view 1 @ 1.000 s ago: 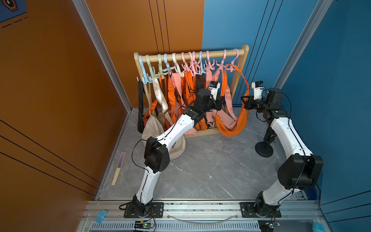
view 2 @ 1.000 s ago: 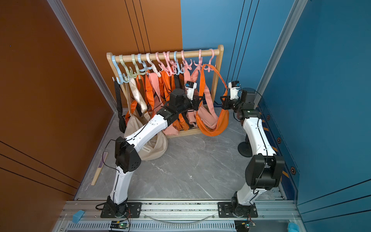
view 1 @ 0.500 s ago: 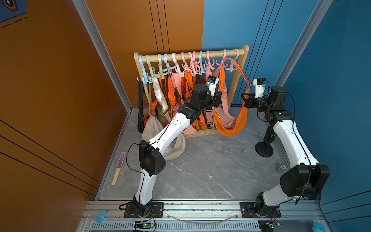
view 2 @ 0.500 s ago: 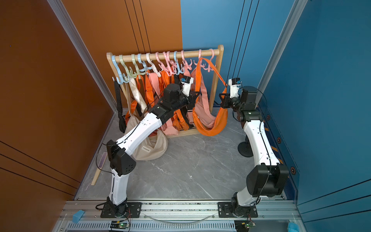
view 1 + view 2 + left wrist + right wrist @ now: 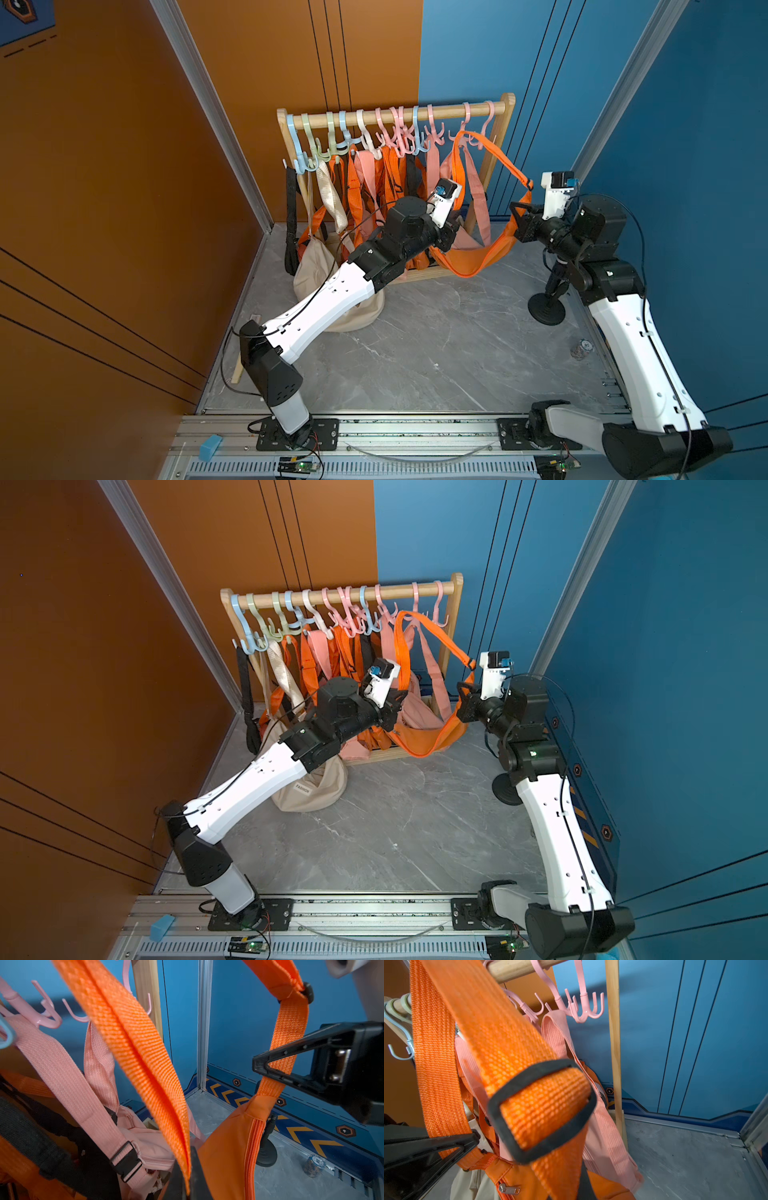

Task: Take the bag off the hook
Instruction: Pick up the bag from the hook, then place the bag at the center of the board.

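The left hand (image 5: pixel 187 1172) is clenched on the bag's strap (image 5: pixel 135 1043). In the left wrist view the orange webbing, folded lengthwise, runs down into the closed fingers. In both top views this hand sits in front of the rack (image 5: pixel 449 111), below the rail and toward the post nearest the right arm.

The right hand (image 5: pixel 517 216) is clenched too. It pinches the other leg of the same strap, just above where it joins the bag (image 5: pixel 469 259), and it stands just outside that post of the rack. A black slider (image 5: pixel 542 1109) sits on the strap close to this hand.

Between the two hands the strap rises in a wide loop. Its top lies level with the pink hooks (image 5: pixel 584 1009) at that end of the rail. Whether it rests on a prong or is clear of it cannot be told.

The bag's orange body sags below both hands at the foot of the rack, its zip (image 5: pixel 252 1147) facing the left wrist camera. A pink bag (image 5: pixel 149 1147) hangs just behind it. Toward the rack's other post, more orange, pink and black straps hang from the rail. A beige bag (image 5: pixel 309 787) slumps on the grey worktop (image 5: pixel 436 340) in front of that half of the rack.
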You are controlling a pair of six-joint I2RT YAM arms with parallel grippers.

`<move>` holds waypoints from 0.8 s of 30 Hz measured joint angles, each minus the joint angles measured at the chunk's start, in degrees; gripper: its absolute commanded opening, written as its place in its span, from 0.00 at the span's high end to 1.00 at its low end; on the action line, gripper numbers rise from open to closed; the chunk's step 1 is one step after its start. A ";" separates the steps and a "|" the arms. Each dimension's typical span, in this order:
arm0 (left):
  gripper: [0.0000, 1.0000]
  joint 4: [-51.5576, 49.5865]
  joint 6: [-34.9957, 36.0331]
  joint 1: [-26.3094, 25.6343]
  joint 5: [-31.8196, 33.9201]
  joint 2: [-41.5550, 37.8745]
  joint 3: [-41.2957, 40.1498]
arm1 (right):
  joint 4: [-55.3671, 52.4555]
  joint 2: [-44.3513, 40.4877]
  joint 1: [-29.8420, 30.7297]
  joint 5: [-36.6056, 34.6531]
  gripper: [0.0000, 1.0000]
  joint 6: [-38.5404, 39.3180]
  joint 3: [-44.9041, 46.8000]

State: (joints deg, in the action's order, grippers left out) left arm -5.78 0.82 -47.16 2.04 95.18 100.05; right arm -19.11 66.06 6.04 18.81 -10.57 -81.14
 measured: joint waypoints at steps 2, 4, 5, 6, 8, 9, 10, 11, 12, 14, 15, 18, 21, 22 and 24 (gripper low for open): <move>1.00 0.63 0.61 -1.36 1.01 -2.43 -3.80 | -1.42 -4.70 0.24 -1.99 1.00 -0.48 3.76; 1.00 1.31 0.98 -2.60 1.95 -4.48 -6.82 | -3.06 -9.27 0.28 -3.72 1.00 -1.27 6.93; 1.00 1.75 1.20 -3.32 2.51 -5.57 -8.37 | -4.07 -11.54 0.28 -4.37 1.00 -1.60 8.31; 1.00 2.01 1.36 -4.04 3.02 -6.54 -9.66 | -4.98 -13.38 0.31 -4.92 1.00 -1.92 9.29; 1.00 3.06 1.86 -5.97 4.48 -8.70 -12.59 | -6.84 -17.51 0.35 -6.12 1.00 -2.86 11.28; 1.00 3.50 2.25 -6.93 5.20 -9.57 -13.75 | -7.74 -19.34 0.39 -6.78 1.00 -3.30 12.04; 1.00 4.15 2.67 -8.17 6.03 -10.58 -15.15 | -8.83 -21.18 0.39 -7.37 1.00 -3.87 12.83; 1.00 4.85 2.91 -9.38 6.88 -11.43 -16.44 | -9.90 -22.91 0.39 -8.07 1.00 -4.52 13.60; 1.00 5.57 3.19 -10.51 7.61 -12.26 -17.68 | -10.75 -24.30 0.39 -8.61 1.00 -4.96 14.16; 1.00 7.32 3.74 -13.09 9.49 -14.01 -20.98 | -13.05 -27.98 0.39 -9.73 1.00 -5.90 15.74; 1.00 7.98 3.91 -14.16 10.23 -14.64 -22.38 | -13.99 -29.51 0.39 -10.12 1.00 -6.29 16.46; 1.00 10.45 4.98 -18.05 13.68 -16.48 -27.50 | -17.51 -34.53 0.92 -12.44 1.00 -6.95 18.93; 1.00 12.72 5.68 -21.90 16.96 -18.95 -34.18 | -22.38 -39.12 2.93 -16.83 1.00 -6.91 20.48; 1.00 13.00 5.53 -22.80 17.66 -19.91 -36.39 | -23.98 -40.54 3.52 -18.38 1.00 -6.91 20.83; 1.00 13.53 4.94 -24.24 18.58 -21.64 -39.95 | -26.49 -42.75 4.11 -20.74 1.00 -6.97 21.40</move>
State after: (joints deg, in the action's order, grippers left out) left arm 7.75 5.76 -71.40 20.62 73.54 60.10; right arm -45.60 23.31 10.15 -1.93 -17.54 -59.75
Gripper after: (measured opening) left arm 0.049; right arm 0.047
